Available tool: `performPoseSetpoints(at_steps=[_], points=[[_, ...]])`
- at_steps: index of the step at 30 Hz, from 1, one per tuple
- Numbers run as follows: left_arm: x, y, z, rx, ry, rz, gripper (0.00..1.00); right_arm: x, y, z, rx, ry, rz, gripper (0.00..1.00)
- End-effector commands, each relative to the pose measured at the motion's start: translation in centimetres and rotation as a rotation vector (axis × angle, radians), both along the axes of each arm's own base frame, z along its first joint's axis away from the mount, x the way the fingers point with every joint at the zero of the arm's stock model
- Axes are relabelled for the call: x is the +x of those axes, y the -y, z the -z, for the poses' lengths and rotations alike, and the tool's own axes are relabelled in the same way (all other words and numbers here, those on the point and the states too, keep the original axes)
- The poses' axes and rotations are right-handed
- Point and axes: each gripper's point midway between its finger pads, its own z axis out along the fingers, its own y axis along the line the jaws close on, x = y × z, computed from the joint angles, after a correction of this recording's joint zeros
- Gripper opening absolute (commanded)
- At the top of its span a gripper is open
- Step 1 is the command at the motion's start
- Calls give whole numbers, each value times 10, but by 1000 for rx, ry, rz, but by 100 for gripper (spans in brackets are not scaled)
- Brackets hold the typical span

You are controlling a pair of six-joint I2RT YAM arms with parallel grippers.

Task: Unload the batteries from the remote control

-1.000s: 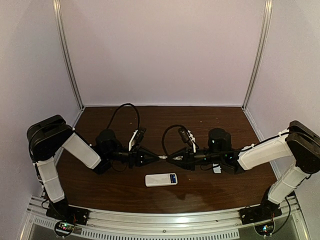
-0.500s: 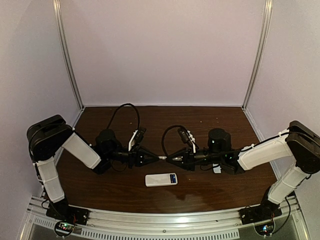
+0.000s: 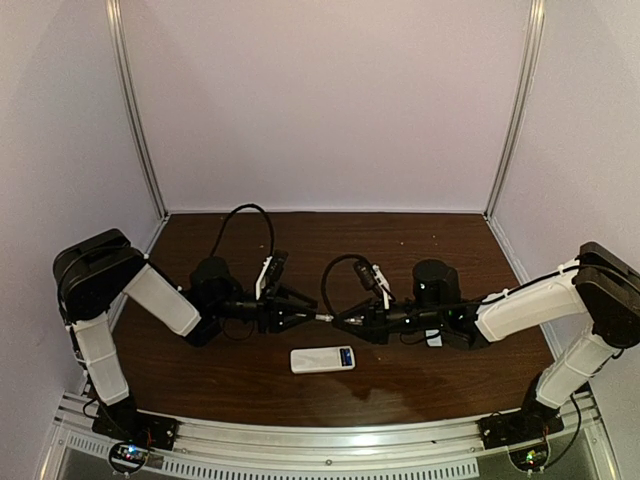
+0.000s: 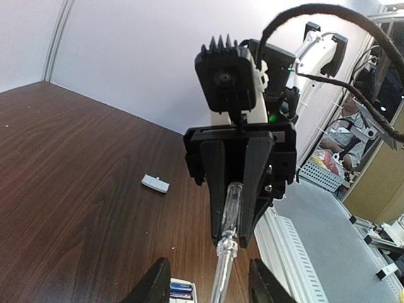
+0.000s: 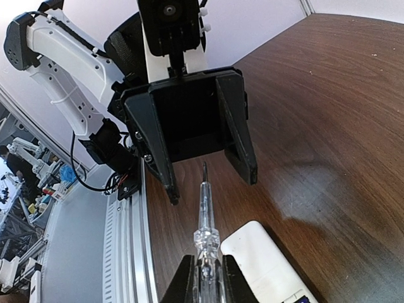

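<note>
Both arms are nose to nose over mid-desk! The right tool [image 3: 342, 318] is clenched on the screwdriver [image 5: 203, 208]. Its tip pokes toward the left tool [image 3: 305, 318], whose jaws stand spread and empty. The remote control [image 3: 322, 359] lies flat on the desk [image 3: 400, 250] at six o'clock from that meeting point. Its long axis runs nine to three, with the batteries [image 4: 181, 290] showing blue at the three o'clock end. That end sits under the right tool, so I'd call the right arm nearer.
</note>
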Motion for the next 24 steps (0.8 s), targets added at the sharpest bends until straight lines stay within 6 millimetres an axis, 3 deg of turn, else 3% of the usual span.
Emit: performPoseSetpoints(at_steps=[1, 4, 14, 24], points=[[13, -2, -7, -5, 88, -73, 48, 6, 2, -6, -13, 34, 44, 0], [19, -3, -4, 23, 110, -112, 59, 8, 4, -6, -23, 36, 60, 0], [38, -15, 3, 122, 224, -268, 69, 18, 11, -3, -78, 47, 132, 0], [65, -30, 19, 245, 331, -441, 91, 31, 25, -6, -147, 80, 231, 0]])
